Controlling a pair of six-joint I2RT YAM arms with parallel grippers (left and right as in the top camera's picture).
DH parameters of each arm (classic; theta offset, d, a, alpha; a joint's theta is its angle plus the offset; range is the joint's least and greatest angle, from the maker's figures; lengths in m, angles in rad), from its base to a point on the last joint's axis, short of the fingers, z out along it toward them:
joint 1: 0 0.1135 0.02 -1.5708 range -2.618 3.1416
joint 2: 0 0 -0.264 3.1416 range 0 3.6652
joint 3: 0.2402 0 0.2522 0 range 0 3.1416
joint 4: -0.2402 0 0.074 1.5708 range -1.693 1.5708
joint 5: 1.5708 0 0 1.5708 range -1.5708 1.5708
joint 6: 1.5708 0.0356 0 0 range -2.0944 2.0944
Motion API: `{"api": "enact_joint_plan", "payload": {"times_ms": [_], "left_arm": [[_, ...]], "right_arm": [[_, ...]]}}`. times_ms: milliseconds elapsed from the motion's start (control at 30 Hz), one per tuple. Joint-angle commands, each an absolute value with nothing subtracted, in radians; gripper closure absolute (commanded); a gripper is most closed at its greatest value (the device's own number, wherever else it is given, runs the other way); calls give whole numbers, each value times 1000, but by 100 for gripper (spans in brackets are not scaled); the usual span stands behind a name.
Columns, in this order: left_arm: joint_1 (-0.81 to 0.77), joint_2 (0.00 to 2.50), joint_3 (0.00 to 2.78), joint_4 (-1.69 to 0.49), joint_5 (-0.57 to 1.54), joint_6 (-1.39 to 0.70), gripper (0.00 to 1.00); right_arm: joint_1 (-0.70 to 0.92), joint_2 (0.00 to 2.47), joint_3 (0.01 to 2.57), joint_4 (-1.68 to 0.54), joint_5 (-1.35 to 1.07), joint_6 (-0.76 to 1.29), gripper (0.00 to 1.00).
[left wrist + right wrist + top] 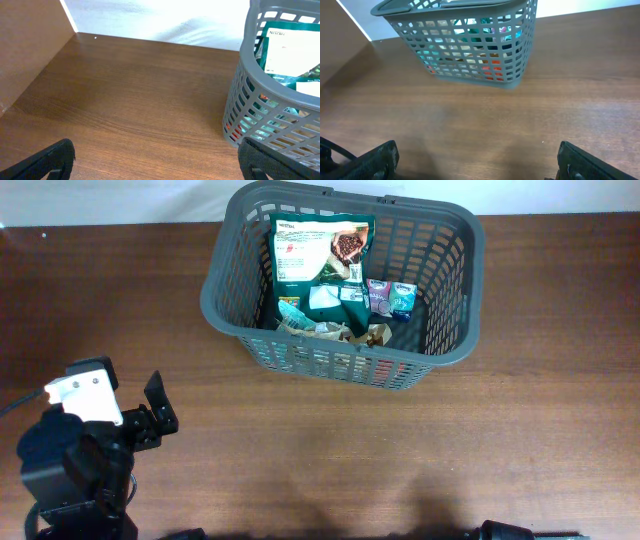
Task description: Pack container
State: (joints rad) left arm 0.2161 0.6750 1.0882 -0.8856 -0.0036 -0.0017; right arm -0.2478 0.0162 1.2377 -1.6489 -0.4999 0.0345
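Big brown worktop [420, 450], and from what I can see there's nothing loose lying on it. The grey basket [330, 362] sits at the far edge, a bit right of centre, well apart from both arms.

Inside it, a large green and white coffee pouch [320, 250] leans against the back wall. In front of that are two small cartons [390, 296] side by side, and some crumpled brownish wrappers [350, 332] are piled against the near wall. A few more packs sit in between, but I can't make out what they are.

The left pincer [158, 408] is down at the near left corner, spread wide and holding nothing. The right pincer [480, 162] is the same going by its wrist view: spread wide, empty, and facing the basket from the near side.

My read is that the packing is pretty much done. Everything visible is in the basket and I can't spot anything left to pick up, unless something is waiting out of shot.
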Motion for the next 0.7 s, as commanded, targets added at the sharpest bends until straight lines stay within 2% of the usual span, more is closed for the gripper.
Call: {"api": "enact_joint_plan", "payload": {"times_ms": [0,133,267,467,667], "left_arm": [[212,667,1079,-883,11,-15,1],[212,667,1079,-883,11,-15,1],[212,667,1079,-883,11,-15,1],[212,667,1079,-883,11,-15,1],[212,667,1079,-883,11,-15,1]], "right_arm": [[-242,6,1233,-1636,-521,42,1],[-242,6,1227,-1536,-521,41,1],[-227,5,1152,-1310,-528,-20,1],[-159,5,988,-966,-528,-101,1],[-57,5,720,-631,-528,-154,1]]}}
